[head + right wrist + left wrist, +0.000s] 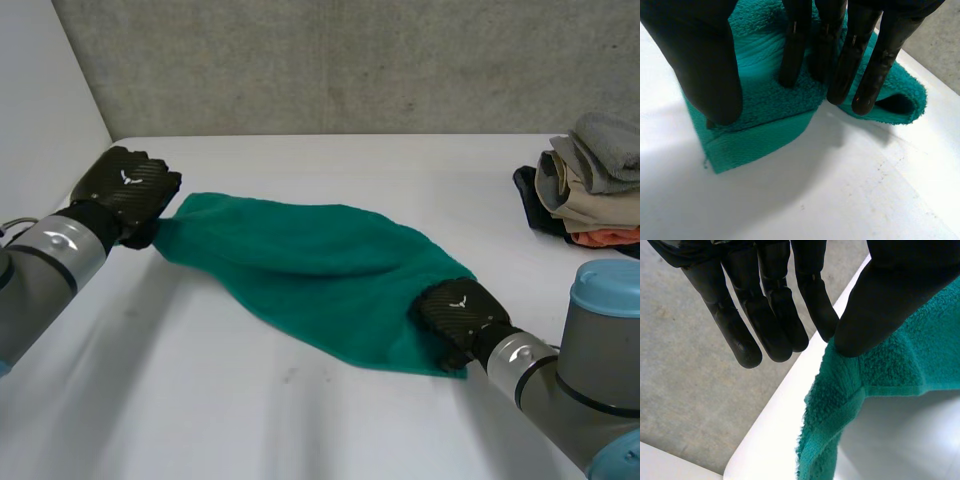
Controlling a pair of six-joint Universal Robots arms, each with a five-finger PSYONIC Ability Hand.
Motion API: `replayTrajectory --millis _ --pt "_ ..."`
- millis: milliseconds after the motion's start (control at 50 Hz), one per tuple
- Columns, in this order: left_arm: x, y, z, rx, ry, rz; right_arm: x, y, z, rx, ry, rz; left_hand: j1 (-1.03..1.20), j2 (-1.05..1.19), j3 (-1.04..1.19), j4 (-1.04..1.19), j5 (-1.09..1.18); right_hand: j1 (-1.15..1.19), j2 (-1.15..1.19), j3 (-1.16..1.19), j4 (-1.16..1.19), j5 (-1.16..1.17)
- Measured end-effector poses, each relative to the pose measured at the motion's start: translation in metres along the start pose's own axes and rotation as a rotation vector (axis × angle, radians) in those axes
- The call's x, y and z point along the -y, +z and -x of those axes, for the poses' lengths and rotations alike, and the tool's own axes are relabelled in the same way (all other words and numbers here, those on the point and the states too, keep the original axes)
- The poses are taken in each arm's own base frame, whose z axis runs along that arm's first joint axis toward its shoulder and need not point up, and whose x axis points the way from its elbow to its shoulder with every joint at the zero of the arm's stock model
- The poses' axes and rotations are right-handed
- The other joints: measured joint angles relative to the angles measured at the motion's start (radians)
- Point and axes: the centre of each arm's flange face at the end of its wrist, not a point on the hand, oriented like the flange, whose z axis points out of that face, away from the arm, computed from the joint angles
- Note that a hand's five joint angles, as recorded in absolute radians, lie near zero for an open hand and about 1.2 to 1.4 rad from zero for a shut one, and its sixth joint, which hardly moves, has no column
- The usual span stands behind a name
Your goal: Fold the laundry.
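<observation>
Green towel stretched over white counter between both hands. Left hand pinches one corner, thumb against fingers. Right hand clamps other corner, fingers pressed on top. Clothes pile well beyond right fingers.

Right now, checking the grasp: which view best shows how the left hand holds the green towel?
The left wrist view: the left hand pinches the green towel by a corner between thumb and finger. The head view shows the hand's back there, fingers hidden; the right wrist view shows the right hand pinching the other end.
</observation>
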Motion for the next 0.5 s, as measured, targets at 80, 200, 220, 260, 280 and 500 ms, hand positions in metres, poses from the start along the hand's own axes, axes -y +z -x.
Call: replayTrajectory --millis 80,200,220,260,280,500 --pt "0.0073 -0.0097 -0.0001 0.004 -0.024 -0.012 0.0009 0.0051 -0.0029 -0.010 -0.005 -0.016 0.000 0.000 0.000 0.000 0.000 0.139 0.156 0.163 0.163 0.166" --pt "0.0101 -0.0122 0.0009 0.007 -0.050 -0.017 0.0049 0.0095 -0.0067 -0.020 -0.010 -0.033 0.000 0.000 0.000 0.000 0.000 0.072 0.089 0.088 0.088 0.115" --pt "0.0099 -0.0120 0.0012 0.008 -0.052 -0.016 0.0053 0.0099 -0.0072 -0.021 -0.009 -0.033 0.000 0.000 0.000 0.000 0.000 0.006 0.006 0.005 0.006 0.040" --pt "0.0094 -0.0115 0.0018 0.009 -0.054 -0.014 0.0062 0.0099 -0.0081 -0.023 -0.004 -0.031 0.000 0.000 0.000 0.000 0.000 -0.091 -0.111 -0.128 -0.128 -0.094" --pt "0.0094 -0.0115 0.0018 0.009 -0.054 -0.014 0.0062 0.0099 -0.0081 -0.023 -0.004 -0.031 0.000 0.000 0.000 0.000 0.000 -0.091 -0.111 -0.128 -0.128 -0.094" --pt "0.0058 -0.0112 0.0020 0.008 -0.057 -0.001 0.0037 0.0008 -0.0030 0.031 0.044 0.041 0.000 0.000 0.000 0.000 0.000 -0.260 -0.309 -0.339 -0.340 -0.316"
